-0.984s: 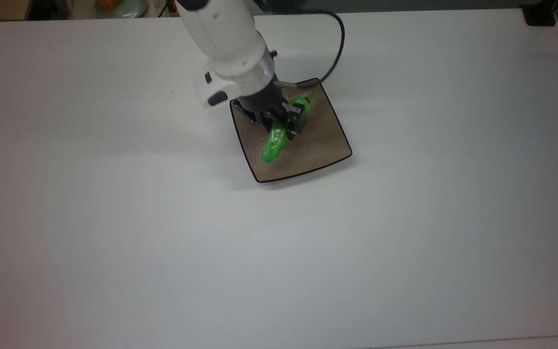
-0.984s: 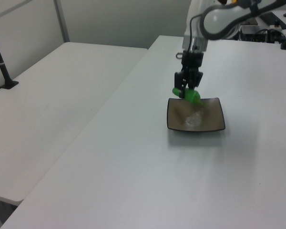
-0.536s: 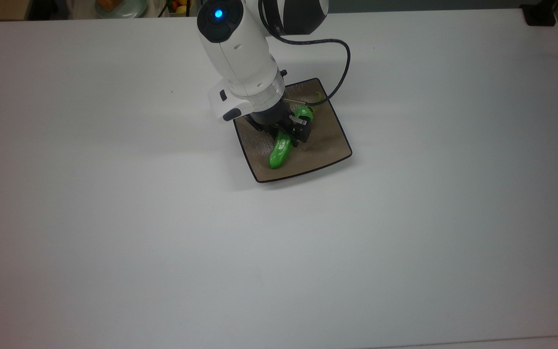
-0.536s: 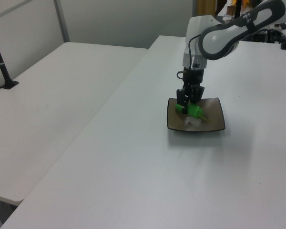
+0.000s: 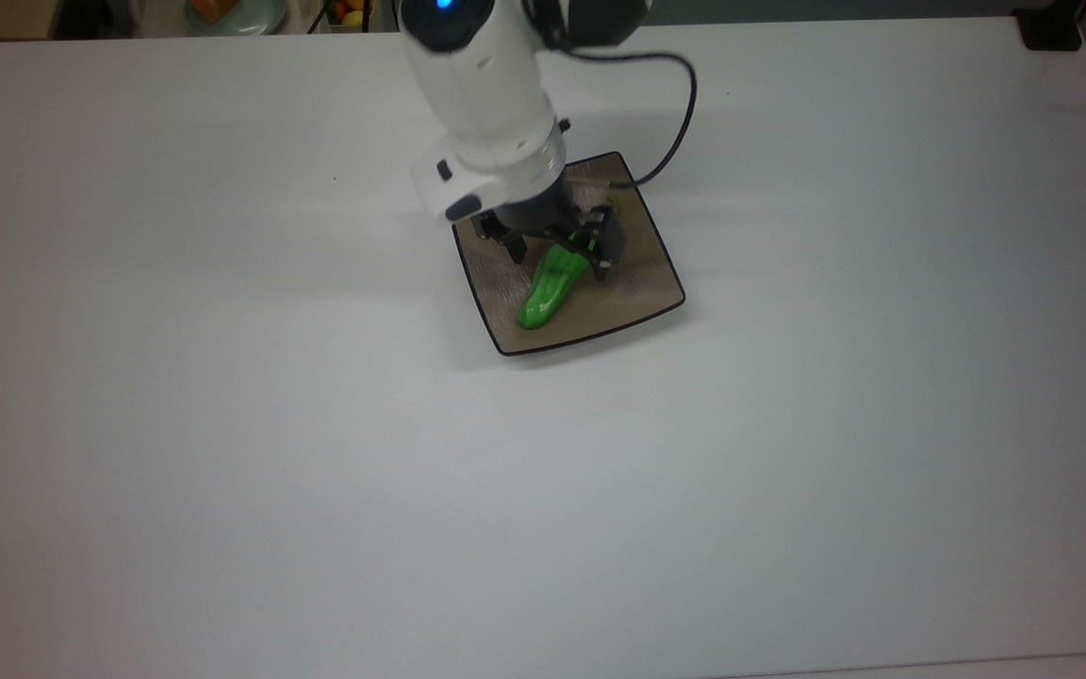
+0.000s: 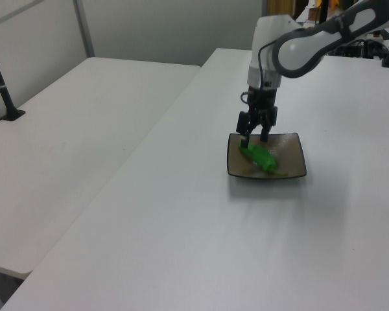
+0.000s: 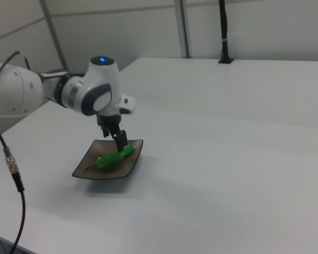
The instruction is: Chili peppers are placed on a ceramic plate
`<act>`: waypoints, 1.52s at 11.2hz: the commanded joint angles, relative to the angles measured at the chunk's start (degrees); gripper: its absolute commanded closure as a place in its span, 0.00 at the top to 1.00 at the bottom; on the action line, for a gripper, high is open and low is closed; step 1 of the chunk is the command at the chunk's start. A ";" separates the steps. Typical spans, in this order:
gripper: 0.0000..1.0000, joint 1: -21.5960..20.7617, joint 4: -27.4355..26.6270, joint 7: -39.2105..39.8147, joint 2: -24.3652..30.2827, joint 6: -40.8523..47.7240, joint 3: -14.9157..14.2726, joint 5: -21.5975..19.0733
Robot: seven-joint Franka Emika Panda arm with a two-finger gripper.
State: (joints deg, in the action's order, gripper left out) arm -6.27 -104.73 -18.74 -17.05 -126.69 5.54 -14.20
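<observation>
The green chili pepper (image 5: 546,289) lies flat on the square tan-brown ceramic plate (image 5: 642,275), its tip toward the plate's front-left corner in the top view. My gripper (image 5: 558,253) hovers just over the pepper, open, with one finger on each side and nothing held. In the left view the gripper (image 6: 255,134) stands a little above the pepper (image 6: 261,157) on the plate (image 6: 293,167). The right view shows the gripper (image 7: 118,139) above the pepper (image 7: 113,157), which rests across the plate (image 7: 90,170).
The plate sits on a wide white table (image 5: 543,490) with bare surface all around it. A black cable (image 5: 684,113) loops from the arm over the plate's far corner. A second white table (image 6: 71,123) stands at the left view's left, with a black post (image 6: 3,91) on it.
The gripper came down over the plate with the pepper, then opened and let it go. The pepper now lies on the plate, and the gripper has risen slightly.
</observation>
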 commanded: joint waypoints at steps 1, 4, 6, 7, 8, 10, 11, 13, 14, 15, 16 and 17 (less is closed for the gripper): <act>1.00 -2.07 3.28 -1.04 7.72 10.10 -0.54 7.67; 1.00 -2.16 11.63 -1.92 11.50 26.09 -0.71 10.77; 1.00 -2.51 13.24 -0.96 15.36 34.20 -1.06 11.90; 1.00 -3.39 13.24 0.35 17.12 36.93 -1.50 12.95; 1.00 -3.57 13.24 3.33 18.27 39.57 -2.55 13.31; 1.00 -7.06 13.06 11.49 18.90 39.77 -7.10 12.53; 1.00 -7.70 12.89 14.75 18.72 38.81 -8.08 12.53; 1.00 -7.53 11.05 20.38 18.55 32.69 -8.44 12.26; 1.00 -7.35 10.61 20.84 17.94 27.69 -8.45 11.48; 1.00 -7.09 9.99 20.93 17.41 25.73 -8.45 10.86; 1.00 -7.26 10.07 20.59 16.97 25.53 -8.36 10.86; 1.00 -7.26 10.07 20.41 16.88 25.53 -8.36 10.68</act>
State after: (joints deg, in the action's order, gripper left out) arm -12.46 -93.59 0.67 -0.23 -99.41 -1.82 -2.29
